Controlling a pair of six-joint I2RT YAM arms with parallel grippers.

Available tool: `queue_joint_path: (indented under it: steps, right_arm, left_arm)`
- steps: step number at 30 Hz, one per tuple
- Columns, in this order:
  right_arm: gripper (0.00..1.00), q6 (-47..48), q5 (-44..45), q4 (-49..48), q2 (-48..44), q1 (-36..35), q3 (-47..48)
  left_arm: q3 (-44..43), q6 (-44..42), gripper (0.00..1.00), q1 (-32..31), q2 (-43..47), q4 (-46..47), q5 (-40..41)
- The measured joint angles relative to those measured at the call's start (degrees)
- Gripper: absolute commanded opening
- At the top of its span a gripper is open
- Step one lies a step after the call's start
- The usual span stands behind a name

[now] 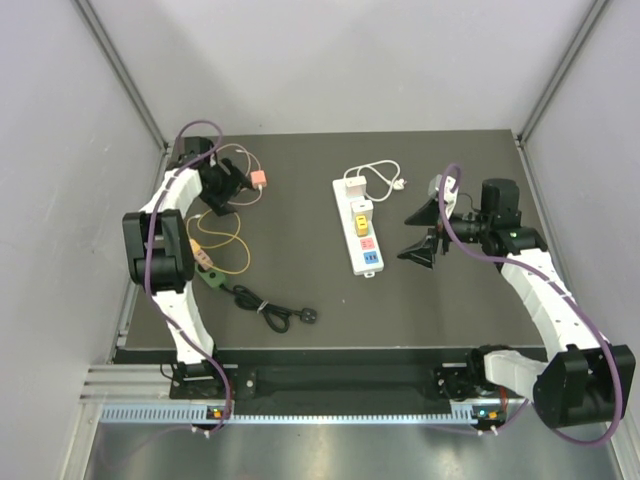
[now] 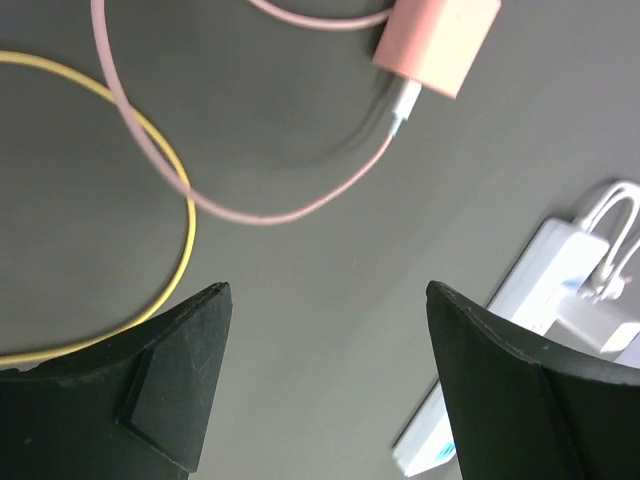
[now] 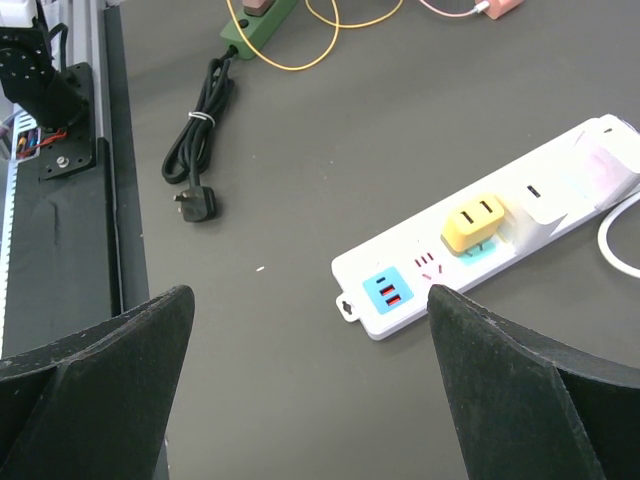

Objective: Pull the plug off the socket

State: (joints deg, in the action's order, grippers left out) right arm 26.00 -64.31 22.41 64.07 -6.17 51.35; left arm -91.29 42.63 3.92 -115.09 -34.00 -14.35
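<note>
A white power strip lies mid-table, also in the right wrist view and at the right edge of the left wrist view. A yellow plug sits in one of its sockets, showing in the top view. A white adapter with a white cable is plugged in beside it. My right gripper is open and empty, to the right of the strip; it also shows in its wrist view. My left gripper is open and empty at the back left, in its wrist view near the pink and yellow cables.
A pink charger with a pink cable lies back left. A yellow cable, a green socket block and a coiled black cord with plug lie left front. Grey walls enclose the table.
</note>
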Motion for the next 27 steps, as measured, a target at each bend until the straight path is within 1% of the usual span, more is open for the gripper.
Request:
queue_joint_path:
  steps: [5, 11, 15, 18, 20, 21, 22, 27]
  right_arm:
    - [1.00, 0.0, -0.1, 0.0, 0.0, 0.0, 0.0]
    - [1.00, 0.0, -0.1, 0.0, 0.0, 0.1, 0.0]
    - [1.00, 0.0, 0.0, 0.0, 0.1, 0.1, 0.0]
    - [1.00, 0.0, 0.7, 0.0, 0.2, 0.1, 0.0]
    - [1.00, -0.3, 1.7, -0.2, 0.3, 0.2, 0.0]
    - [1.00, -0.6, 2.2, -0.4, 0.3, 0.3, 0.0]
    - [1.00, -0.9, 2.6, -0.8, 0.3, 0.6, 0.0]
    - [1.00, -5.0, 5.2, -5.3, 0.0, 3.3, -1.7]
  left_arm:
    - [3.7, -4.0, 0.82, 0.0, 4.3, -0.6, -1.5]
    - [9.9, -9.2, 0.81, -0.3, 10.9, 1.2, -7.4]
    - [15.0, -11.2, 0.81, -3.1, 16.1, 4.5, -10.6]
    - [16.5, -11.1, 0.81, -8.8, 18.1, 7.6, -11.5]
    - [16.7, -10.3, 0.79, -14.1, 18.3, 9.9, -11.3]
    - [16.8, -9.8, 0.79, -16.2, 18.3, 10.9, -11.2]
    - [16.8, -9.1, 0.75, -19.1, 18.2, 11.8, -10.9]
    - [16.6, -3.9, 0.68, -30.4, 17.4, 15.5, -4.9]
